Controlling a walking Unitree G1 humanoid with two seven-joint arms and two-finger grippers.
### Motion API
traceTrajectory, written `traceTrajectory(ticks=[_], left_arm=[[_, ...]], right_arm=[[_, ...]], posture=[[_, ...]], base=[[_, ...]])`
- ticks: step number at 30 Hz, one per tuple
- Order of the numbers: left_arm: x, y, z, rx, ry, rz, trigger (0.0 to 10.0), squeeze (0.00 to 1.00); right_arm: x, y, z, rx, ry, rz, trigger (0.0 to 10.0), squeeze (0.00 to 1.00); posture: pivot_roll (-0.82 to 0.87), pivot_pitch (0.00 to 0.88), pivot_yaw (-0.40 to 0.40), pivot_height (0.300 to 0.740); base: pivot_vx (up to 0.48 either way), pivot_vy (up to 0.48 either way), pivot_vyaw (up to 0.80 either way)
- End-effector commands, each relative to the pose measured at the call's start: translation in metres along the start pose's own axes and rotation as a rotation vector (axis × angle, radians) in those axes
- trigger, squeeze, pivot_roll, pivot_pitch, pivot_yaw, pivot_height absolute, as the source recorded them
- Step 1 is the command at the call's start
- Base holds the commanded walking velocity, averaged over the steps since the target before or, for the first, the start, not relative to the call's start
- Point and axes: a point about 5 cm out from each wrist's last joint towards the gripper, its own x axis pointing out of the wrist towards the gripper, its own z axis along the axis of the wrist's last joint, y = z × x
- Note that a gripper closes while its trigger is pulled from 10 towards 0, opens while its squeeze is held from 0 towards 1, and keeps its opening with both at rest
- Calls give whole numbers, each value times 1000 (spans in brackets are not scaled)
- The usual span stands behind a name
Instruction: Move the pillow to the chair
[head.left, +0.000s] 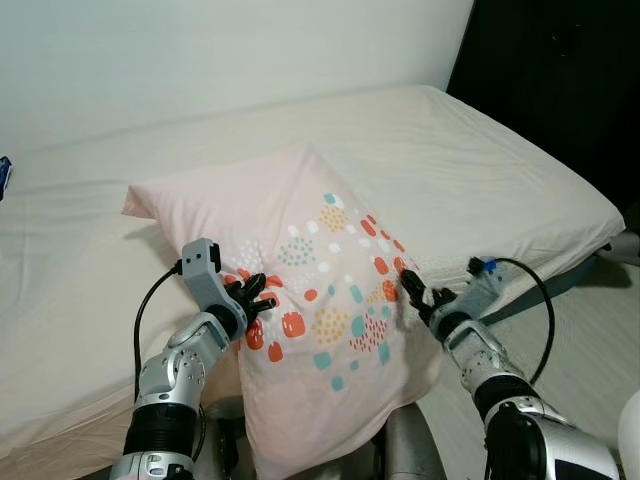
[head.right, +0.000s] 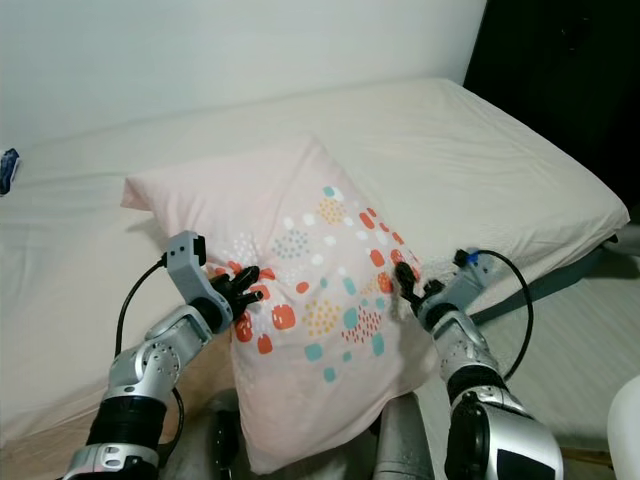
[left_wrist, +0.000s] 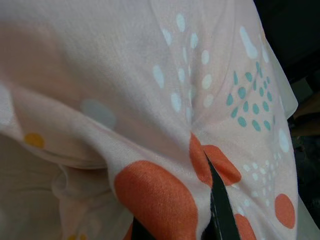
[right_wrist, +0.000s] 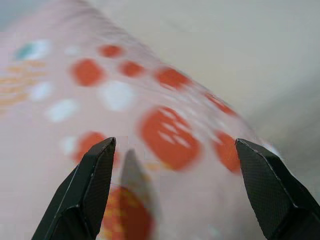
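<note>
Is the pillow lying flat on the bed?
No. The pillow is tilted up, its near end hanging off the bed edge between both grippers.

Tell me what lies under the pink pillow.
The pillow lies on the cream bed, its near end hanging past the mattress edge. The left gripper pinches its fabric; the right gripper is open against it. Whatever is beneath stays hidden.

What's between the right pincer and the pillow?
Nothing visible. The right pincer is open with its fingers spread right at the pillow, near the pillow's right edge. The left pincer is shut on the pillow's other side.
</note>
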Motion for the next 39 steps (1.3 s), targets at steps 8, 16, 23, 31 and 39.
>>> traceTrajectory(ticks=[8, 16, 23, 31, 39], left_arm=[[-2, -10, -8, -17, 10, -32, 0, 0], [-4, -34, 2, -74, -54, -157, 0, 0], [-1, -58, 23, -71, -66, -313, 0, 0], [22, -22, 80, 340, -64, -168, 0, 0], [14, 3, 113, 536, -53, -78, 0, 0]], right_arm=[[-8, -25, 22, -378, -15, -243, 10000, 0], [-9, -18, 43, -337, -183, -236, 10000, 0], [-5, -2, 49, -344, -234, -162, 10000, 0], [-6, -5, 57, -350, -250, -203, 10000, 0], [-9, -8, 60, -355, -257, -214, 10000, 0]], posture=[[-82, 110, -23, 574], [-90, 101, -27, 574], [-94, 102, -24, 574], [-97, 104, -23, 574], [-102, 112, -22, 574]], base=[[0, 0, 0], [0, 0, 0], [0, 0, 0], [0, 0, 0], [0, 0, 0]])
